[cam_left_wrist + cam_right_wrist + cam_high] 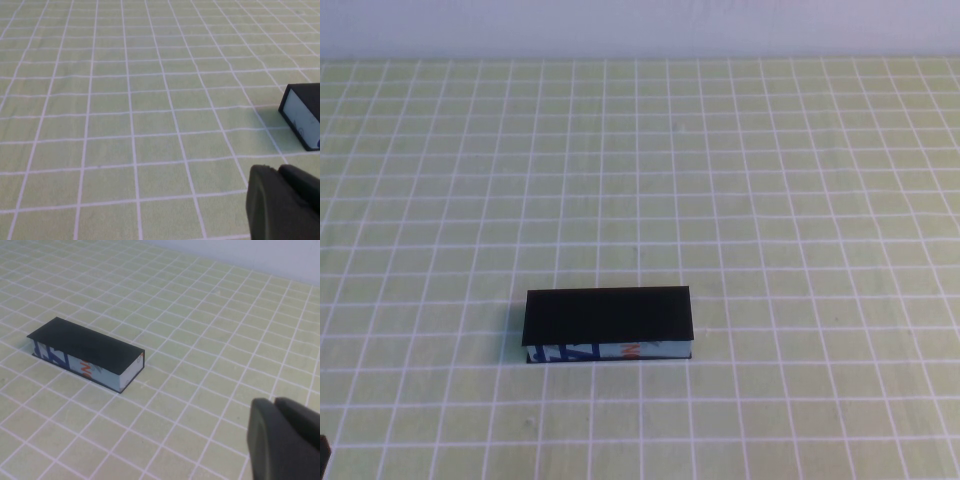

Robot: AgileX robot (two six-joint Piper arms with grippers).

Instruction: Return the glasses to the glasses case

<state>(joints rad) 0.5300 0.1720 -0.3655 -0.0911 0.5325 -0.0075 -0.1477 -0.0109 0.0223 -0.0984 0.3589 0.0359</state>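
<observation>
Left gripper (282, 202): mine, low over the green grid cloth (770, 200) at my near left; only a dark bulk of it shows at the corner of my left wrist view, and I cannot tell how it is set. It holds nothing that I can see.

Right gripper (285, 437): also mine, raised above the cloth well to the right of the box; again only a dark lump at the frame's corner, its state not readable. Nothing is carried here either.

Glasses case (608, 326): flat on the cloth, a little left of centre and toward my side, lid down flush so the black top covers it whole. The printed white, blue and orange-red front edge faces me. It stands apart from both grippers.

Glasses: not visible in any view; none lie on the cloth. I judge they may already sit inside the closed box, but I cannot confirm this.

Why it sits so: a shut lid with both arms drawn away reads to me as the end of the job, or its very start.

Risk: little; the box rests stable and untouched.
</observation>
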